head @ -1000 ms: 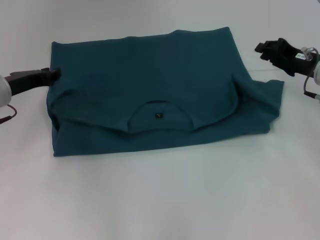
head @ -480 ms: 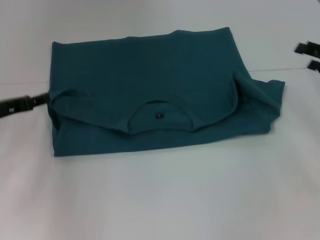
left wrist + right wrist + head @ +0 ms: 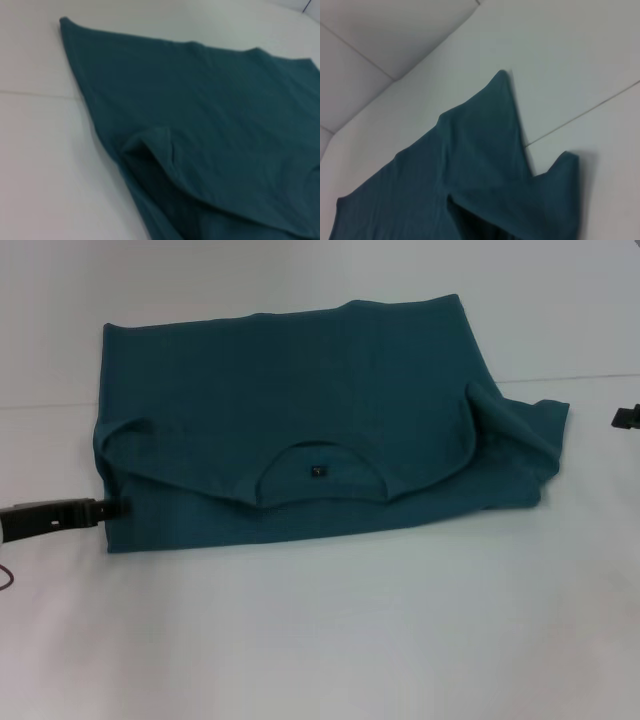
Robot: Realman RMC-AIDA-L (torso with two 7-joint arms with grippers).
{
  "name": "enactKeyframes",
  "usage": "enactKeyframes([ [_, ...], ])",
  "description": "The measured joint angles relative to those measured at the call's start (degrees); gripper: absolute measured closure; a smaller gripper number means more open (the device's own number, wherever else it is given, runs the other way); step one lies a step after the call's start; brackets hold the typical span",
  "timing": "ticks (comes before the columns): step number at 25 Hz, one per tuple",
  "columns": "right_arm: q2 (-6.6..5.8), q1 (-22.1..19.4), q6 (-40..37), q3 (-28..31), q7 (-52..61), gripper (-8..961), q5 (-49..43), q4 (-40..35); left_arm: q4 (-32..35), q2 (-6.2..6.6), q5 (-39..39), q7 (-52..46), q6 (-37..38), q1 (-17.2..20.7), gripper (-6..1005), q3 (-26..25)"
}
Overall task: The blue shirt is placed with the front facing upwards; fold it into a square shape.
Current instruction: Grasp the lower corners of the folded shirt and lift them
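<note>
The blue shirt (image 3: 300, 410) lies folded on the white table (image 3: 330, 640), its round neck opening with the small dark label (image 3: 317, 472) facing up along the edge nearest me, and one sleeve spreads out flat on its right side. My left gripper (image 3: 105, 508) sits low at the shirt's near left corner, its tip touching the cloth edge; I cannot tell whether its fingers are spread or pressed together. My right gripper (image 3: 626, 418) is well apart from the sleeve; I cannot tell its state either.
</note>
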Motion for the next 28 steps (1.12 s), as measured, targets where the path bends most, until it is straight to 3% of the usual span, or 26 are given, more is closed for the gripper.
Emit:
enactKeyframes([
  [12, 0.35, 1.00, 0.46, -0.76, -0.15, 132, -0.29, 0.00, 3.69, -0.24, 6.03, -3.47, -5.41, -1.47, 324, 0.21],
  [23, 0.34, 1.49, 0.98, -0.97, 0.01, 134, -0.29, 0.29, 5.58, -0.43, 6.81, -3.23, -5.01, -3.24, 325, 0.41],
  [28, 0.34, 1.66, 1.44, -1.84, 0.04, 136, -0.29, 0.36, 7.03, -0.21, 6.84, -2.92, -4.98, -4.31, 484, 2.25],
])
